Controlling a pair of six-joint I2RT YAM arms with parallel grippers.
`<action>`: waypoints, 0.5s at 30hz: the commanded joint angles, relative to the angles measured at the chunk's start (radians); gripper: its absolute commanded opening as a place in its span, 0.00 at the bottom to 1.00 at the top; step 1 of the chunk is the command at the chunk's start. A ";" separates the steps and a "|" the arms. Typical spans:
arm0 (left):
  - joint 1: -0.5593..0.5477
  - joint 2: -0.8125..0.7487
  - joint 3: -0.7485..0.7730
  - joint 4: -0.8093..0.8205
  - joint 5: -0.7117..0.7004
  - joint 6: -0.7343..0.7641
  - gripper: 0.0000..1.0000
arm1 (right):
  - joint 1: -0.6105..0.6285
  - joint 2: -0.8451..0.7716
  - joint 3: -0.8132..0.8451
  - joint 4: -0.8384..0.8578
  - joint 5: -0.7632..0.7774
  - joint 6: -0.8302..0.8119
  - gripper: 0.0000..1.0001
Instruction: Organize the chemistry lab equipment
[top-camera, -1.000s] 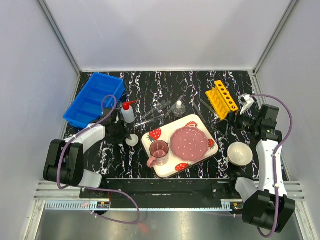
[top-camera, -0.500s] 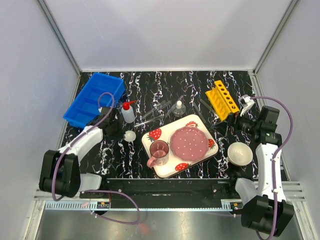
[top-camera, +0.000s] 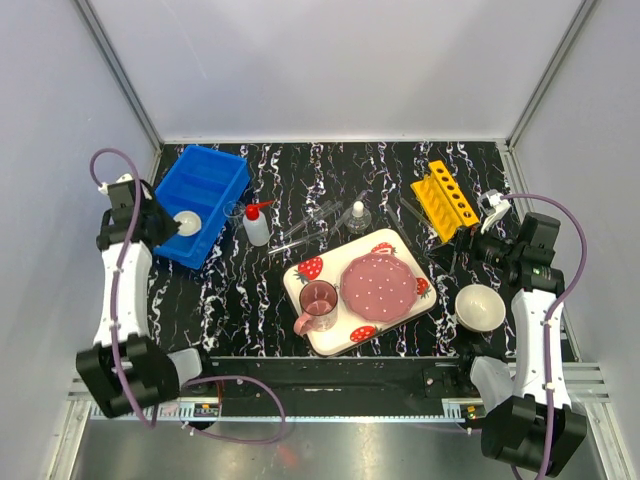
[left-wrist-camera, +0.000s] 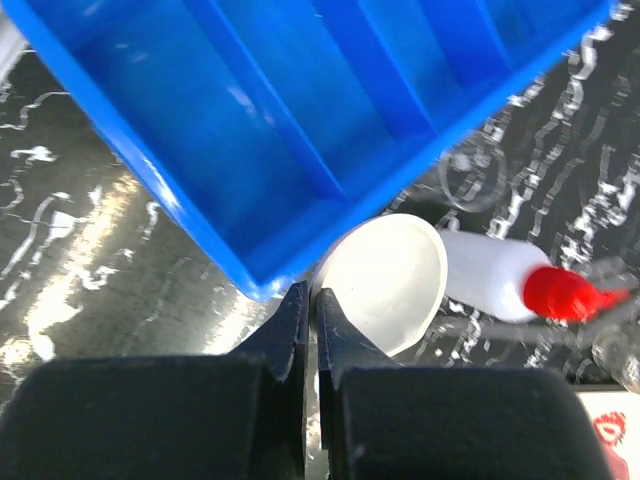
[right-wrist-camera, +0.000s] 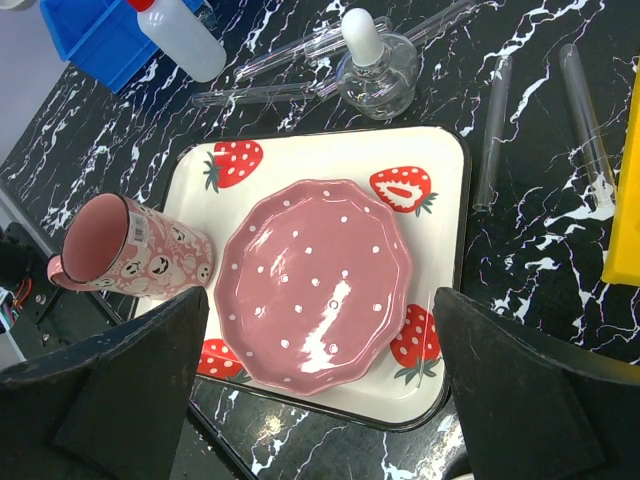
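Observation:
My left gripper (left-wrist-camera: 312, 300) is shut on the rim of the small white dome (left-wrist-camera: 385, 280), holding it above the near corner of the blue bin (top-camera: 205, 185). In the top view the dome (top-camera: 187, 224) hangs over that bin's near compartment. The white squeeze bottle (top-camera: 255, 226) with its red spout and a small glass beaker (top-camera: 233, 211) stand just right of the bin. A glass flask (right-wrist-camera: 375, 70) and thin tubes (top-camera: 310, 228) lie mid-table, with two more tubes (right-wrist-camera: 495, 130) near the yellow holed rack (top-camera: 445, 198). My right gripper (right-wrist-camera: 320, 320) is open and empty, hovering right of the tray.
A strawberry-print tray (top-camera: 405, 252) in front of the arms carries a pink plate (top-camera: 378, 283) and a pink cup (top-camera: 318, 300). A larger white bowl (top-camera: 480, 307) sits at the near right. White walls close in the table on three sides.
My left gripper shut on the white dome beside the tray, lifted it and swung left to the blue bin's near corner. The right arm has barely moved.

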 joint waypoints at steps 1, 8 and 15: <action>0.081 0.154 0.085 0.022 0.032 0.072 0.00 | -0.002 -0.002 0.017 0.020 0.016 -0.018 1.00; 0.090 0.352 0.191 0.019 -0.037 0.129 0.00 | -0.002 -0.002 0.020 0.015 0.027 -0.024 1.00; 0.092 0.503 0.203 0.024 -0.129 0.145 0.00 | -0.002 -0.005 0.022 0.012 0.046 -0.029 1.00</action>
